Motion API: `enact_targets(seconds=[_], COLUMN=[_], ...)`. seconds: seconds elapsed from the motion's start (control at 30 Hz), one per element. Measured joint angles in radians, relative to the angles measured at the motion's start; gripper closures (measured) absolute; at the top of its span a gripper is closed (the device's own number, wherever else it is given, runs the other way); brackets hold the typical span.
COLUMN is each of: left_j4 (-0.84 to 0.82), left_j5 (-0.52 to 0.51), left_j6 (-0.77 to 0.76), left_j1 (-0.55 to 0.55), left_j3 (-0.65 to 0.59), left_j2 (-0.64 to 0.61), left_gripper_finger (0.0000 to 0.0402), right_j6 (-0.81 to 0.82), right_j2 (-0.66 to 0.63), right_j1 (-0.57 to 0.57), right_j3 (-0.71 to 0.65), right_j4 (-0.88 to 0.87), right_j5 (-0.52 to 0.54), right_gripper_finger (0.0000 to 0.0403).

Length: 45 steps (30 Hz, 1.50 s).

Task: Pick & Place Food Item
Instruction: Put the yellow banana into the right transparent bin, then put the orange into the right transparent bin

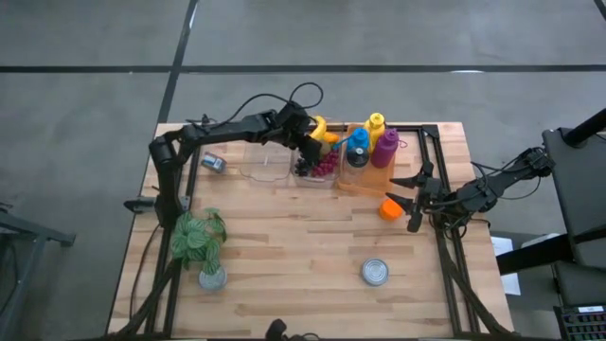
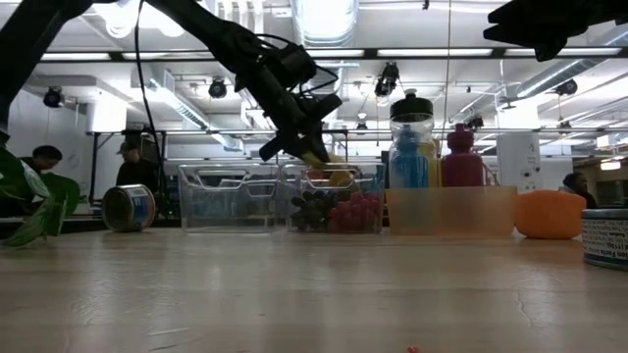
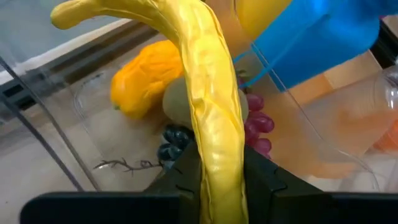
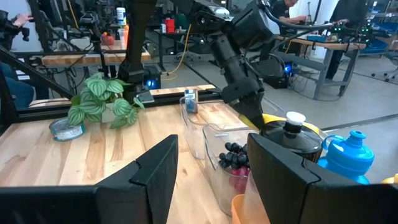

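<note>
Right gripper point(image 1: 414, 197) waits open near orange fruit point(image 1: 389, 208). Farther back, left gripper point(image 3: 219, 186) clamps banana point(image 3: 208, 106), held above clear bin point(image 2: 334, 201) of grapes point(image 2: 345, 211). Risk: the grip looks narrow, so banana could swivel, slip, or clip the bin wall.

You have three cans: two point(image 1: 376, 273) upright, one point(image 1: 213, 163) on its side. Four bottles: blue point(image 1: 357, 149), yellow point(image 1: 376, 124), purple point(image 1: 385, 148), clear. One banana point(image 3: 211, 118), two clear bins point(image 2: 228, 196) point(image 2: 334, 201), one orange tray point(image 2: 451, 211), one plant point(image 1: 199, 237), one orange fruit point(image 1: 389, 208).
</note>
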Motion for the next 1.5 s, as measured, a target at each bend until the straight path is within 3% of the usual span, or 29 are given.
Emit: enact_targets(seconds=[0.87,1.5], left_j4=[-0.090,-0.087], left_j5=[-0.047,-0.055], left_j6=[0.003,0.009], left_j1=[-0.003,-0.005], left_j3=[-0.002,-0.002], left_j2=[0.000,0.000], left_gripper_finger=[0.0328,0.0167], right_j6=[-0.001,-0.001], right_j2=[-0.001,-0.001], right_j1=[0.000,0.000], right_j3=[0.000,0.000], right_j4=[0.000,0.000], right_j5=[0.000,0.000], right_gripper_finger=[0.0213,0.0213])
